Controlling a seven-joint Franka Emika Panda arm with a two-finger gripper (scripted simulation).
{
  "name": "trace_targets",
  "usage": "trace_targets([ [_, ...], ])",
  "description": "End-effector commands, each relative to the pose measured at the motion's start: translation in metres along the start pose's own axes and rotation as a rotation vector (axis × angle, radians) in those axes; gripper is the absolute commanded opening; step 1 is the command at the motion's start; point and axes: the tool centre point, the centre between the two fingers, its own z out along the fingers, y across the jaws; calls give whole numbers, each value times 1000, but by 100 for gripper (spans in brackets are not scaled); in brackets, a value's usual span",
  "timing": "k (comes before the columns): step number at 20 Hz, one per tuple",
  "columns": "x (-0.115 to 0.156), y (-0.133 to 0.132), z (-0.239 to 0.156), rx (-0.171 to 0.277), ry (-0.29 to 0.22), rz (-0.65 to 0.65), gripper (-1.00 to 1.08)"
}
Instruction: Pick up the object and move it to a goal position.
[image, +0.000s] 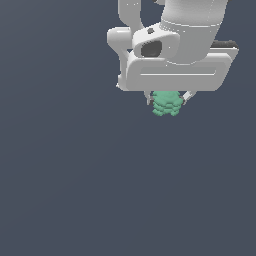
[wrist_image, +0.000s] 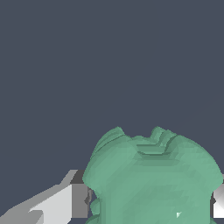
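Observation:
The object (image: 167, 104) is a small mint-green knobbly lump showing just under the white hand in the exterior view. My gripper (image: 167, 98) is shut on the object, with a fingertip visible on each side of it. The upper part of the object is hidden behind the wide white hand. In the wrist view the object (wrist_image: 151, 179) fills the near part of the picture, pressed between one finger (wrist_image: 65, 203) and the other finger (wrist_image: 218, 203).
A flat, dark slate-grey surface (image: 75, 175) spreads behind and around the arm in both views. The white arm's wrist and links (image: 175, 45) take up the upper part of the exterior view's right.

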Motion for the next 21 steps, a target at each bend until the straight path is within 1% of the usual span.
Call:
trace_targets([
  [1, 2, -4, -17, 0, -2, 0, -100],
  [5, 5, -10, -38, 0, -2, 0, -100],
  [10, 8, -14, -54, 0, -2, 0, -100],
  [21, 11, -18, -65, 0, -2, 0, -100],
])
